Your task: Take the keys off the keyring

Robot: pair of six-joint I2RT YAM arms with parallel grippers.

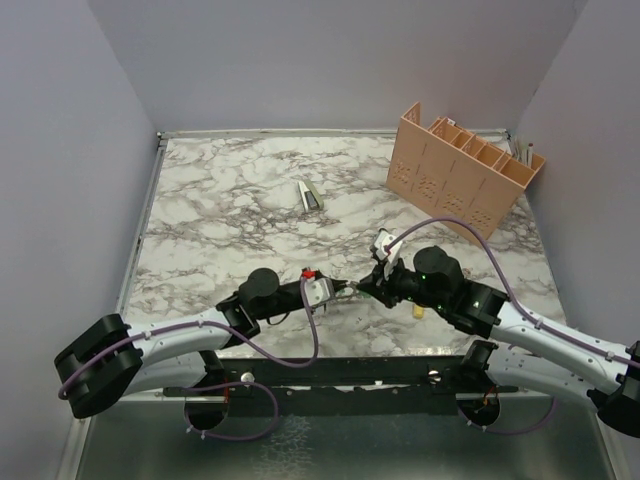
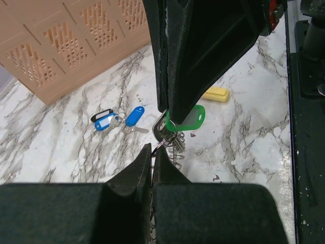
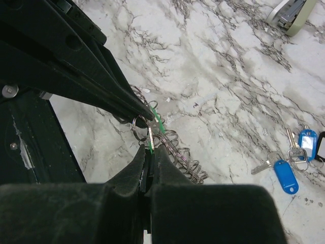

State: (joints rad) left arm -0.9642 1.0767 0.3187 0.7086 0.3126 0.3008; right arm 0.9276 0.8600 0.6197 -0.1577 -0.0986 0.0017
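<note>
Left pincer (image 2: 152,155), left wrist view: both dark fingers fill the 6 o'clock edge, tips pressed together. A thin wire loop runs from the tips toward the key bunch. Cannot tell if it is nipped between them.

Right pincer (image 3: 147,151), own wrist view: fingers together, clamped on the green-tagged key (image 2: 193,118). A green sliver and a metal blade show edge-on between the tips. A small split ring (image 3: 137,125) sits just at 11 o'clock of those tips, under the left pincer's point.

Keyring (image 3: 179,155): grey coiled wire hanging in the air well above the marble tabletop (image 1: 230,200), directly beneath the two meeting pincers and trailing off toward 4 o'clock in the right wrist view. The green-tagged key is held just above it.

Top view: pincers meet tip to tip near the tabletop's 6 o'clock edge.

Loose blue keys (image 2: 134,116) lie apart from the keyring, at 9 o'clock of the green tag in the left wrist view. One blue tag carries a white insert, too small to read. A black tag (image 2: 101,114) lies among them.

Yellow piece (image 2: 216,94) at 1 o'clock of the green tag, well apart.

Peach slotted organiser (image 1: 465,170) at 2 o'clock of the tabletop, perforated wall, no legible marking.

Stapler-like item (image 1: 310,195) at 12 o'clock of the pincers, far off.
</note>
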